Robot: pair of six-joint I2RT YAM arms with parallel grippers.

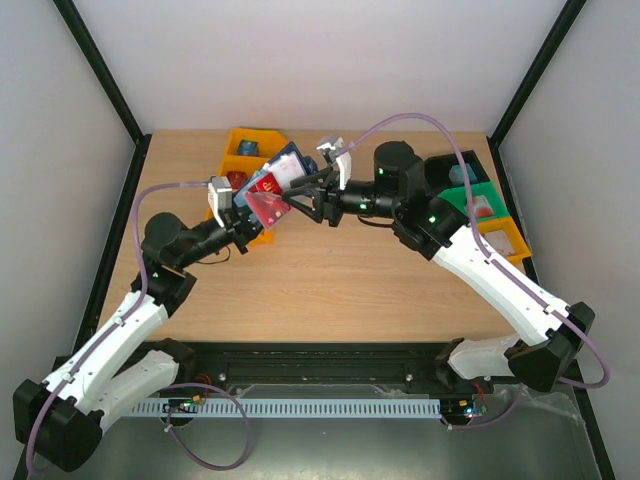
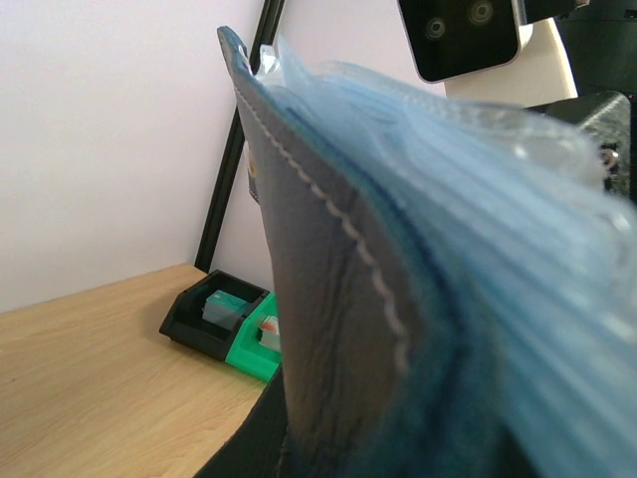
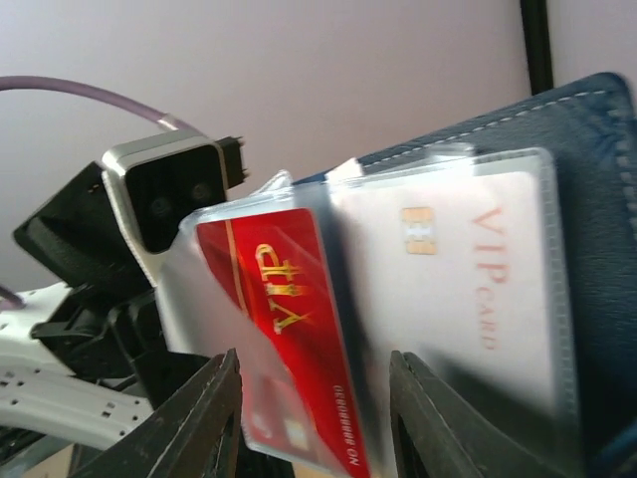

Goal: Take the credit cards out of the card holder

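We see the navy folding card holder (image 1: 283,168) between left gripper (image 1: 243,216) and right gripper (image 1: 299,201); yellow plastic bin (image 1: 245,146) behind it.

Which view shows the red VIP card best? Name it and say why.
Right wrist. The red card is large and close inside a clear sleeve, its gold VIP lettering readable. Top external shows it only as a small red patch at the open card holder. Left wrist shows the holder's cover and sleeves edge-on, no red card.

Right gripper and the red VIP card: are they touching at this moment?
Cannot tell. In the right wrist view the red VIP card sits between the open jaws of the right gripper, clear of one jaw, but its sleeve edge meets the other's outline.
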